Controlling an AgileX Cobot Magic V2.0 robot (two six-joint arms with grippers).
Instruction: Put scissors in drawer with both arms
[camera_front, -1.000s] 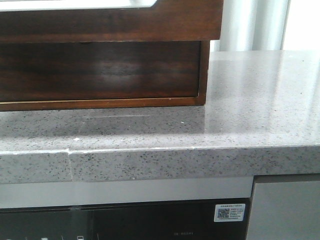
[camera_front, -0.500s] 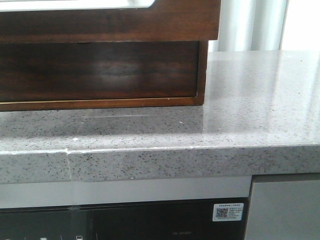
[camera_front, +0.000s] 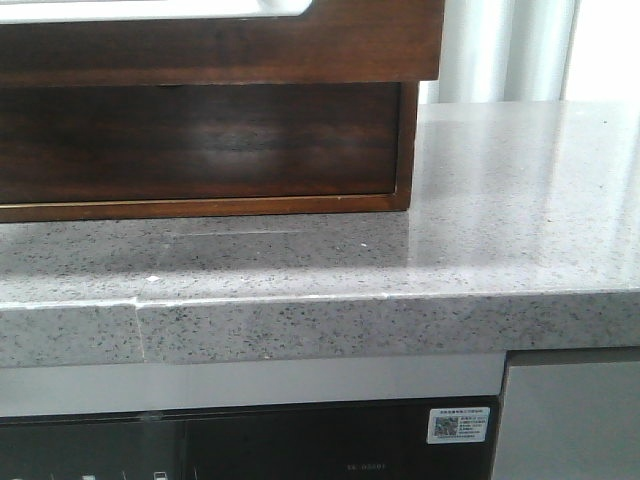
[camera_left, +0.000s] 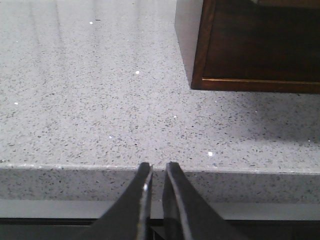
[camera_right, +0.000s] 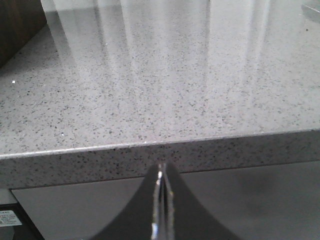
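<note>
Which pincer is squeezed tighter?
The right pincer: its fingers press flat together. The left pincer keeps a thin gap between its fingers.

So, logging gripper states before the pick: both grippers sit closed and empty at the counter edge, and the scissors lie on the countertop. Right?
Not quite. No scissors show in any view. The front view shows bare countertop beside the wooden cabinet. The left gripper and right gripper are closed and empty.

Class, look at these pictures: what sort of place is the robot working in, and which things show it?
Probably a kitchen: a speckled grey stone worktop, a dark wooden drawer unit standing on it, and a black glass-fronted appliance built in beneath.
</note>
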